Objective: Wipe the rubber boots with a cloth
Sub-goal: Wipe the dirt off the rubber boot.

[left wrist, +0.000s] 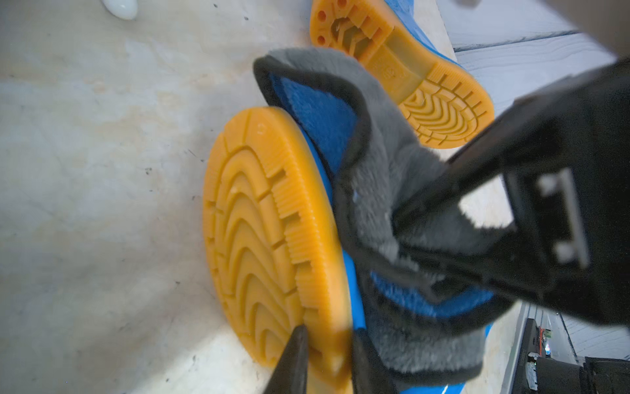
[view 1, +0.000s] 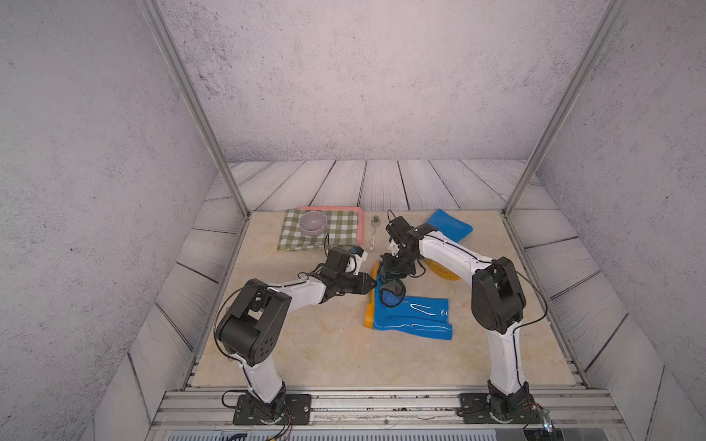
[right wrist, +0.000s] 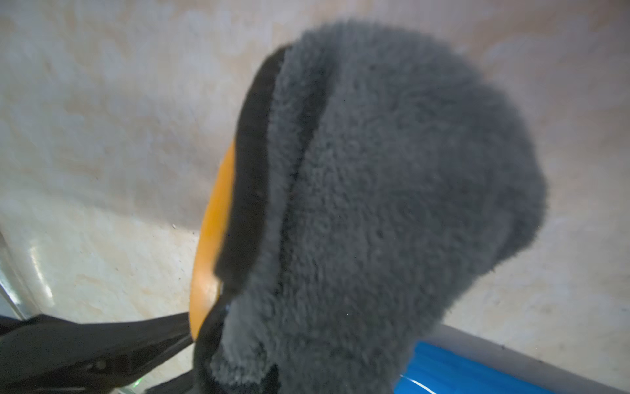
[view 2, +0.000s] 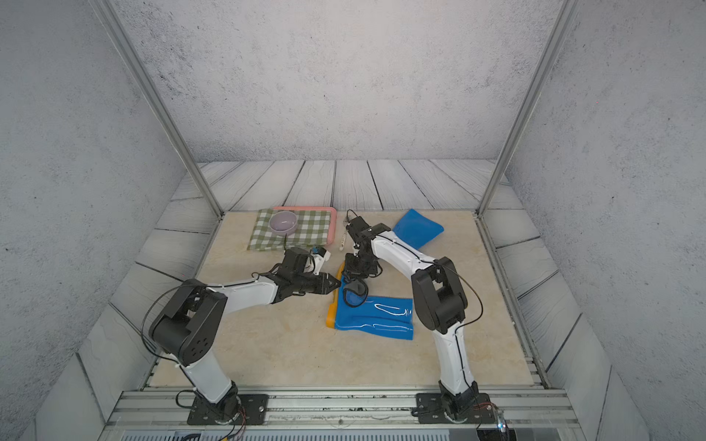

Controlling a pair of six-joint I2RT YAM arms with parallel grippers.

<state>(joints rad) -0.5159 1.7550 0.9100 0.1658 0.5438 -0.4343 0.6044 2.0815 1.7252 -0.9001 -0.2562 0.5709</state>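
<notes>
Wiping the toe of the nearer glossy blue rubber boot (view 1: 412, 317), laid on its side on the beige stone-look surface (view 1: 305, 343), sole turned toward the left arm. Left hand (left wrist: 327, 361) closed narrow on the rim of the yellow-orange treaded sole (left wrist: 255, 221) at the toe, as a steadying pinch. Right hand (view 1: 390, 284) shut tight on the dark grey fluffy cloth with blue reverse and black edging (left wrist: 375, 170), draped on the toe just beside the sole.

Hold the pinch firm; otherwise, probably, sliding of the light boot. Press the cloth flat and draw long strokes from toe toward shaft, not only dabbing. Turn afterwards for the hidden side. To take next, probably: the second blue rubber boot (view 1: 450, 225), farther back, partly under the right arm.
</notes>
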